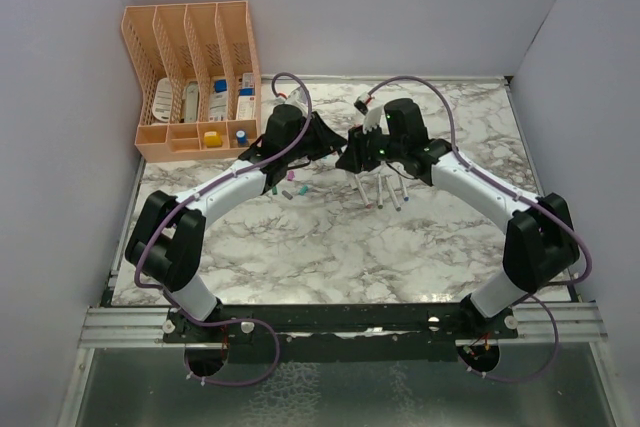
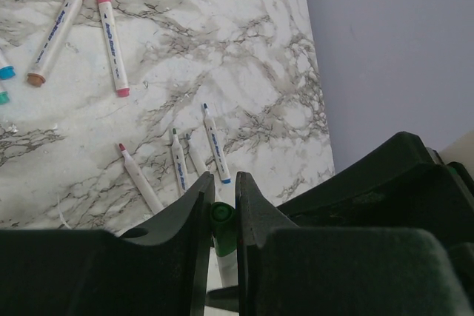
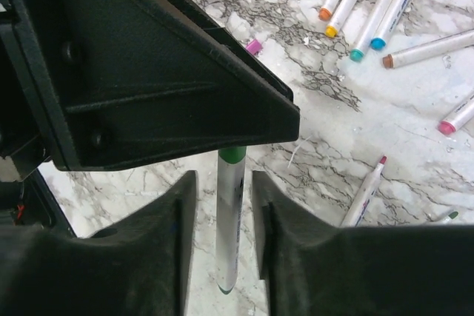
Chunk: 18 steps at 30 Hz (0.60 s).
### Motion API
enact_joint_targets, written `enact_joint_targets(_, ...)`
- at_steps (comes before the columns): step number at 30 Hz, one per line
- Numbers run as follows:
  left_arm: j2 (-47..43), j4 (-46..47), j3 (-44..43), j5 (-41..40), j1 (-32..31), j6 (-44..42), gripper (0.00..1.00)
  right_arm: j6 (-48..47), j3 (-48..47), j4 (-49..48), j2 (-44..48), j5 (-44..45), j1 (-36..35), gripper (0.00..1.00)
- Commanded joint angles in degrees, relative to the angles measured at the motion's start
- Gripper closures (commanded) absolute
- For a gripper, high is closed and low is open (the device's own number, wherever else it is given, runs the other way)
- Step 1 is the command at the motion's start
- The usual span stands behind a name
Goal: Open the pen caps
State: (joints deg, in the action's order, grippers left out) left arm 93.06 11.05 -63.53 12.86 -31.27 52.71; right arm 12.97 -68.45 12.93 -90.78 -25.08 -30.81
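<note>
My left gripper is shut on the green cap of a white pen, which it holds above the table. In the right wrist view the pen's barrel runs between my right gripper's fingers. A gap shows on each side of the barrel, so that gripper is open. The green cap disappears under the left gripper's body. In the top view the two grippers meet at mid-table. Loose caps lie on the table: a pink one and a few small ones.
Uncapped white pens lie beside the grippers. Several capped pens lie further off. A peach desk organiser stands at the back left. Grey walls border the table.
</note>
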Motion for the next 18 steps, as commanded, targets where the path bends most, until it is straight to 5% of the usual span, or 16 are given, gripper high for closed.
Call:
enact_joint_targets(1,-0.76,1.43,-1.02,1.63,-0.46,0.11,1.00,0.04,-2.35,-1.83,-1.31,-1.64,-0.48,0.74)
enact_joint_targets(4,-0.73,1.31,-1.13,1.44,-0.47,0.09,1.00,0.06,-2.26,-1.76,-1.18,-1.22,-0.48,0.98)
enact_joint_targets(18,0.00,-1.73,-5.35,-6.27,8.92,-1.49,1.00,2.00,14.73,-0.38,10.80,-1.99,-0.56,0.99)
